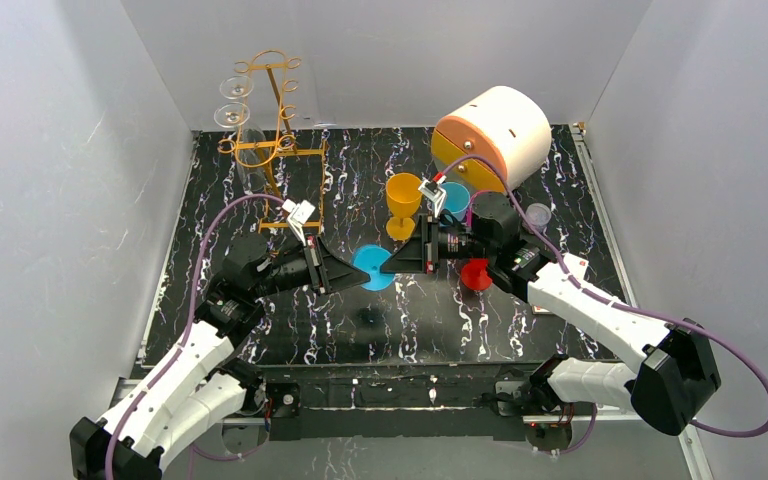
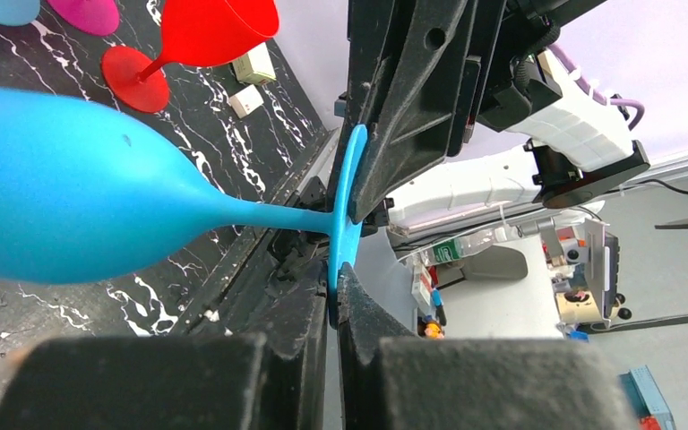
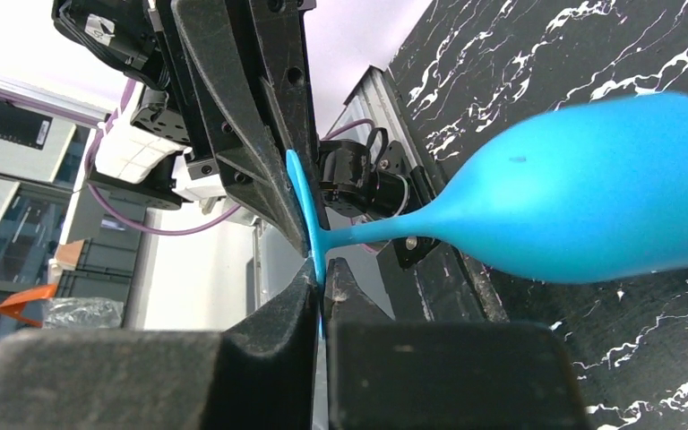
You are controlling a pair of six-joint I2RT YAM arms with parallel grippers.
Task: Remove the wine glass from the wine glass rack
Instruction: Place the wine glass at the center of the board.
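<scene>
A blue wine glass (image 1: 373,268) hangs over the middle of the table, foot up and bowl down. Both grippers pinch the rim of its foot from opposite sides. My left gripper (image 1: 358,272) is shut on the near-left edge, and my right gripper (image 1: 392,264) is shut on the right edge. In the left wrist view the blue wine glass (image 2: 72,206) stretches left from my left gripper (image 2: 336,279). In the right wrist view the blue wine glass (image 3: 591,206) stretches right from my right gripper (image 3: 322,270). The gold wire wine glass rack (image 1: 270,120) stands at the back left, with clear glasses (image 1: 232,100) hanging on it.
A yellow goblet (image 1: 403,203), another blue glass (image 1: 455,197) and a red glass (image 1: 476,272) stand close behind and right of the grippers. A peach and orange drum (image 1: 495,130) lies at the back right, with a small clear cup (image 1: 538,214) in front of it. White walls enclose the table.
</scene>
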